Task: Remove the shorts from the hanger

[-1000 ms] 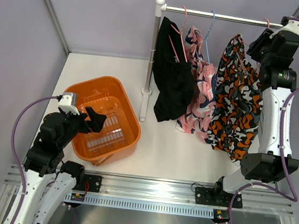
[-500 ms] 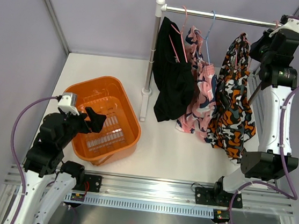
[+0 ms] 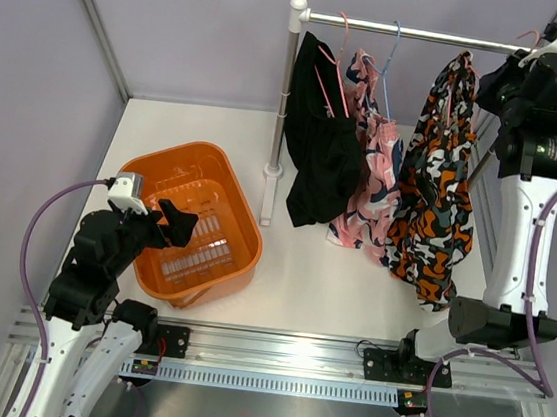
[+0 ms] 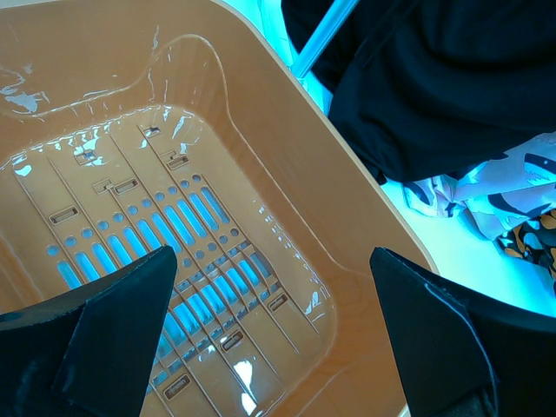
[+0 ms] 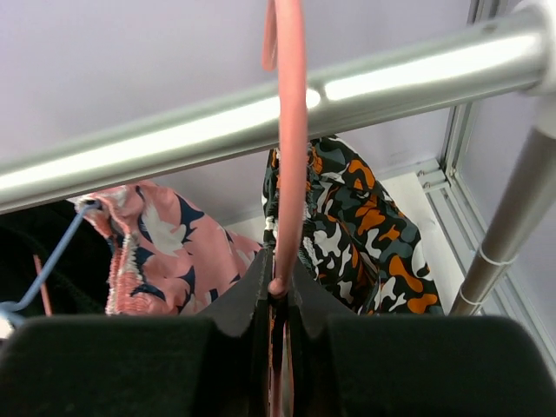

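Note:
Three shorts hang from a metal rod (image 3: pixel 410 29): plain black shorts (image 3: pixel 321 143), pink shorts with navy and white blotches (image 3: pixel 372 179), and orange, black and white camouflage shorts (image 3: pixel 438 207). My right gripper (image 3: pixel 498 85) is up at the rod's right end, shut on the salmon hanger (image 5: pixel 289 130) that carries the camouflage shorts (image 5: pixel 365 234). The hanger's hook crosses the rod (image 5: pixel 174 139); I cannot tell whether it rests on it. My left gripper (image 3: pixel 179 219) is open and empty over the orange basket (image 3: pixel 162 170). In its wrist view (image 4: pixel 269 339) the jaws stand wide apart.
The rod's upright post (image 3: pixel 285 89) stands just right of the basket. The basket's slotted floor (image 4: pixel 130 217) holds nothing. The black shorts (image 4: pixel 434 78) hang beyond the basket's rim (image 4: pixel 347 174). A blue hanger (image 3: pixel 391 60) carries the pink shorts. Grey walls close the back and sides.
My right gripper has moved up and to the right with the hanger. The camouflage shorts have risen and swung with it and hang narrower. The left arm has not moved.

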Action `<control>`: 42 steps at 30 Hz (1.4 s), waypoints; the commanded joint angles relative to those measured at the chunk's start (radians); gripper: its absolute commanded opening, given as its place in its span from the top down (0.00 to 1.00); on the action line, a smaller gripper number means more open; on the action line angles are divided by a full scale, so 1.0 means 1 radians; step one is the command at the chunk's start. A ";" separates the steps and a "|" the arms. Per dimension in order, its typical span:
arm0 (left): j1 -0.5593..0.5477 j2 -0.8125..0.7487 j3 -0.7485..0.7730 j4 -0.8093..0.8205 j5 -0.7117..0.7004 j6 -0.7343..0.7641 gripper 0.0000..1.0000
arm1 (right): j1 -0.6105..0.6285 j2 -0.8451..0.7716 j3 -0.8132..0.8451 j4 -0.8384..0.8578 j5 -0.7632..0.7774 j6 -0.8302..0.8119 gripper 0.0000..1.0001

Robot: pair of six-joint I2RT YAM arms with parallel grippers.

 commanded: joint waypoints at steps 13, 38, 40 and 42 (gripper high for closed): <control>-0.003 0.016 0.000 0.051 0.040 0.019 0.01 | -0.001 -0.417 -0.158 -0.057 -0.085 0.046 1.00; -0.003 0.048 0.090 0.099 0.106 0.005 0.01 | -0.001 -0.656 0.118 0.101 -0.878 0.422 1.00; -0.003 0.063 0.126 0.105 0.120 -0.003 0.01 | -0.001 -0.652 0.043 0.138 -0.906 0.448 1.00; -0.003 0.094 0.178 0.111 0.123 -0.004 0.01 | -0.001 -0.652 -0.052 0.187 -0.937 0.485 1.00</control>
